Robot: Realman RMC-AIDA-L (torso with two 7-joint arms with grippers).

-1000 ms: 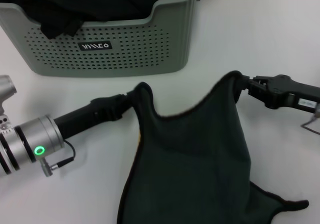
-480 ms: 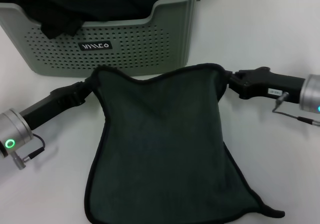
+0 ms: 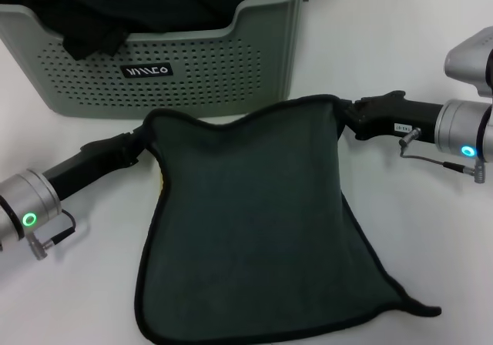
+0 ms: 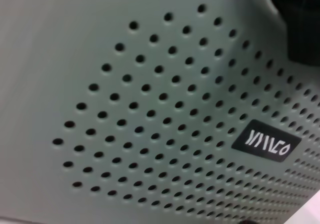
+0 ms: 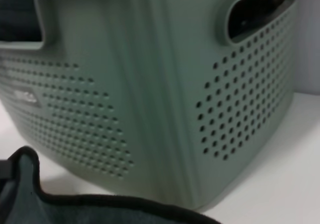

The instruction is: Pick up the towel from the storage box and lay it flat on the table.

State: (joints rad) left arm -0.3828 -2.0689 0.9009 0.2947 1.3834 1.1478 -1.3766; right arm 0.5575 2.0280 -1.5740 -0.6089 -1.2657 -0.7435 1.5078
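The towel (image 3: 254, 222) is already out of the storage box (image 3: 166, 68) and is spread on the desk (image 3: 431, 60) just in front of the box, with its dark grey-green face up. A thin line of yellow shows at its left edge, so I judge that the yellow face is underneath.

The left gripper (image 3: 145, 141) is clamped on the far left corner of the towel, and the right gripper (image 3: 345, 118) is clamped on the far right corner. The 2 grippers are well apart, and this is why the far edge is pulled nearly straight between them, with only a small dip in the middle. Holding 2 corners wide apart lets the cloth open by itself instead of lying in a heap.

The near part rests on the desk, and the near right corner ends in a small pointed tail. Black cloths (image 3: 108, 14) lie in the box and hang a little over its rim.

In my judgement the task is almost finished: what is left is to lower the far edge and let go of both corners. The risk is that a corner folds back during the release.
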